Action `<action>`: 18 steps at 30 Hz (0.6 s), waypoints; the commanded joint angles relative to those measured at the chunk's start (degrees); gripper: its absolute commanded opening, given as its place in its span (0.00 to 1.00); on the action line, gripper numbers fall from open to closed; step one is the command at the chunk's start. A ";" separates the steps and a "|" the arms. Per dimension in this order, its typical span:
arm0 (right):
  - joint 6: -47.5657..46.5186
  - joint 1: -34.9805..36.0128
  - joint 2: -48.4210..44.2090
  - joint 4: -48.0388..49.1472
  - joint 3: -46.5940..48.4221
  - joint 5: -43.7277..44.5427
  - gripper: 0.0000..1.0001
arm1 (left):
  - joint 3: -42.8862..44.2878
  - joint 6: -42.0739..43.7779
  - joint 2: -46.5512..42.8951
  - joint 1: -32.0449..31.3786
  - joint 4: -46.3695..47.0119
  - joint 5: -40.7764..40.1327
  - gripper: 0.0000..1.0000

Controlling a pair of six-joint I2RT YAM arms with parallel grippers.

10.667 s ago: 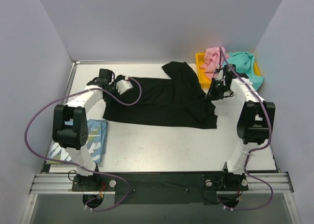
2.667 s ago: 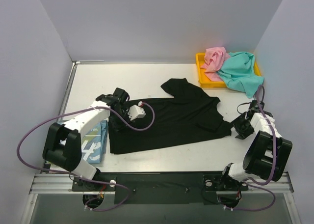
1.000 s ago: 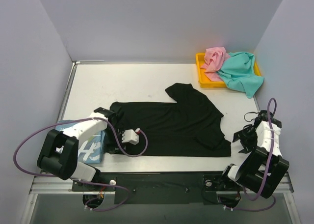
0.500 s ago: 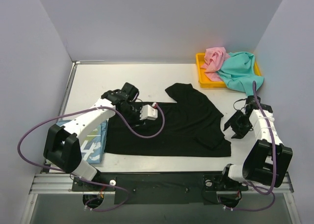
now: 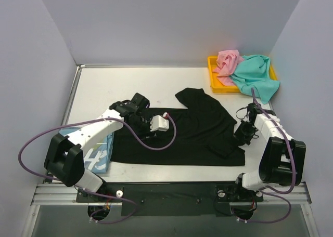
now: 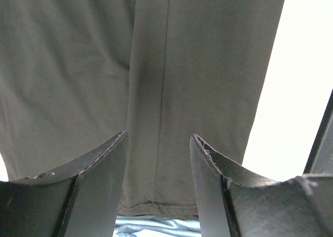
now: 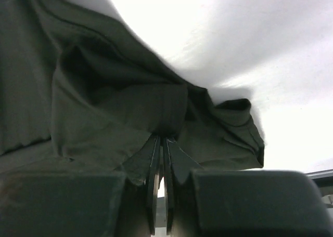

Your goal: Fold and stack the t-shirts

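Observation:
The black t-shirt (image 5: 192,130) lies spread flat in the middle of the table. My left gripper (image 5: 144,121) hovers open over its left part. In the left wrist view the fingers (image 6: 158,138) stand apart above black cloth (image 6: 156,65), with nothing between them, and the hem and a strip of the light blue t-shirt (image 6: 156,227) show below. My right gripper (image 5: 241,135) is at the shirt's right edge, shut (image 7: 162,139) on a bunched fold of the black cloth (image 7: 130,102). The folded light blue t-shirt (image 5: 99,155) lies at the left. The pink t-shirt (image 5: 227,60) and the teal t-shirt (image 5: 255,77) are heaped at the back right.
A yellow tray (image 5: 213,70) at the back right holds the pink and teal shirts, and the teal one hangs over its rim. Grey walls close in the table on three sides. Bare white table (image 5: 130,86) lies behind the black shirt.
My right gripper came in from the right edge to the black shirt's right side and shut on the cloth. My left gripper rose from the shirt's near-left corner to over its left part.

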 commanded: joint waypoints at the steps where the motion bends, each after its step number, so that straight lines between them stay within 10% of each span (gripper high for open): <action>1: 1.12 4.93 -0.02 -1.28 5.36 2.00 0.00 | -1.70 0.55 -3.70 -0.09 2.14 -1.72 0.60; 18: 6.83 15.92 20.90 -1.98 28.22 0.59 0.00 | -2.58 1.70 -3.27 0.79 4.43 -2.16 0.60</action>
